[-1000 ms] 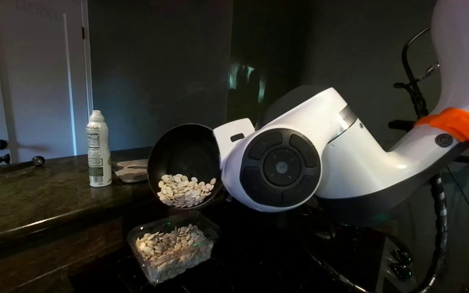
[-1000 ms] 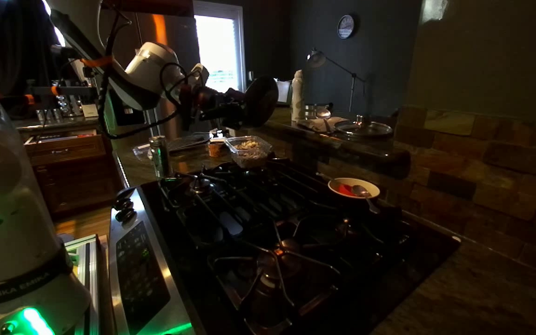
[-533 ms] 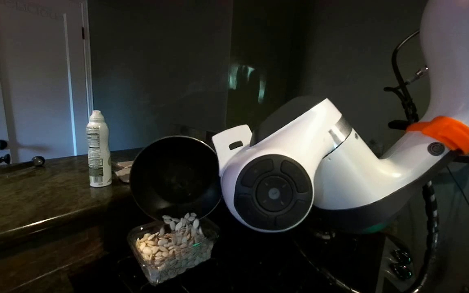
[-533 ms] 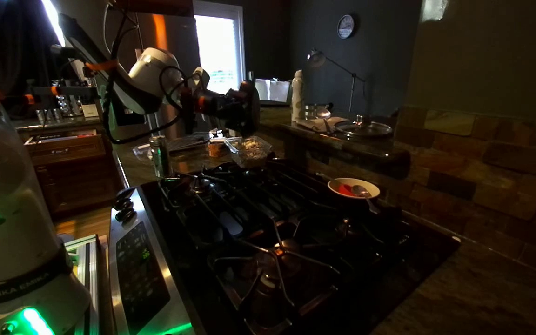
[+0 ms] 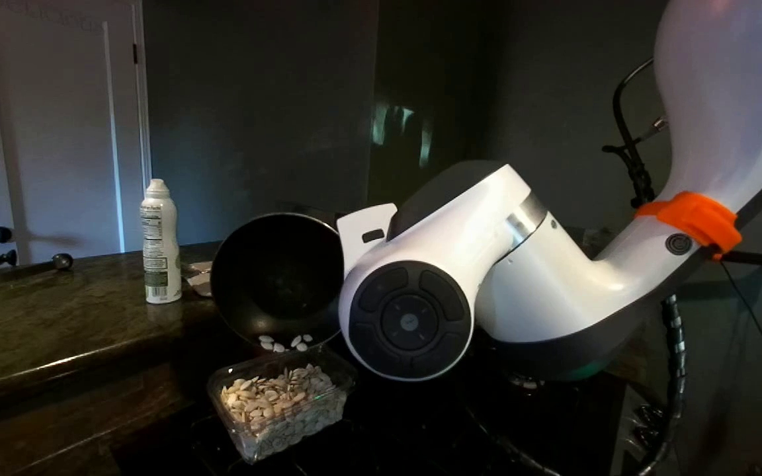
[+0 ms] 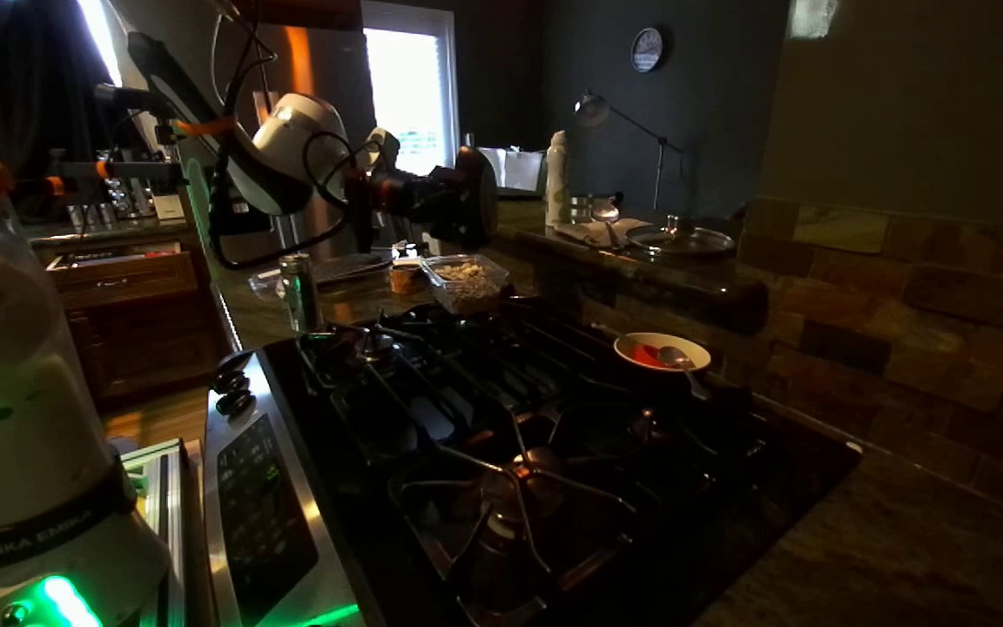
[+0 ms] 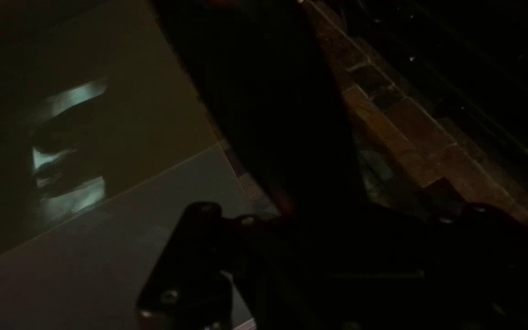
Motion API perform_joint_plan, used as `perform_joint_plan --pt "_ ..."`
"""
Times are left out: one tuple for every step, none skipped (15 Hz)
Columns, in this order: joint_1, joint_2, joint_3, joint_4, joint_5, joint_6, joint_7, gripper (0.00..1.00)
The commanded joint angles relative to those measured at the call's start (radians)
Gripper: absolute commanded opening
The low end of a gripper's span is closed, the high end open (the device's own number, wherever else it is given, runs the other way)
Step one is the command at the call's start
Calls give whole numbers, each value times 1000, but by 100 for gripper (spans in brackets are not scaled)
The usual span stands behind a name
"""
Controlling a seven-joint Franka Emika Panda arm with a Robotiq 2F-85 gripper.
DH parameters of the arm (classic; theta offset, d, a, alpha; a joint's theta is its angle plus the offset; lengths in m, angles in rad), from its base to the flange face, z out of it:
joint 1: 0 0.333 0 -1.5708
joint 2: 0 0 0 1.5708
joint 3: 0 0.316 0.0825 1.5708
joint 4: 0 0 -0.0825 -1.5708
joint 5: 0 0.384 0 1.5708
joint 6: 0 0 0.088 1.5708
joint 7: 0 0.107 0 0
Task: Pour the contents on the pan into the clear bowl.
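Observation:
The black pan is tipped steeply, and its dark inside shows in an exterior view. A few pale contents cling near its lower rim. The clear bowl stands just below that rim and holds a heap of the same pale pieces. The bowl also shows in an exterior view, with the dark pan above it nearly edge-on. My gripper is shut on the pan's dark handle in the wrist view, which is very dark. In an exterior view the white wrist hides the gripper.
A white bottle stands on the counter behind and left of the bowl. The black stovetop carries raised grates. A white dish with a spoon, a glass lid and a shaker are around it.
The pan has tipped further. The pile in it has slid into the clear bowl, leaving a few pieces. The arm has shifted left in an exterior view.

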Motion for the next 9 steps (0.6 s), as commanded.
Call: perform_joint_plan --pt "33 -4 -6 -10 -115 -51 87 0" --pt "36 -4 -6 -13 -135 -61 96 0" --pt "38 -4 -8 -16 -150 -71 100 0" --pt "41 -3 -8 -19 -166 -87 106 0" --pt "43 1 -6 -20 -186 -115 113 0" --pt "44 -1 -10 -21 -179 -108 111 0" --pt "45 1 -10 -23 -188 -122 111 0" --pt "45 5 -8 -26 -207 -147 116 0" --pt "45 1 -11 -27 -202 -129 115 0"
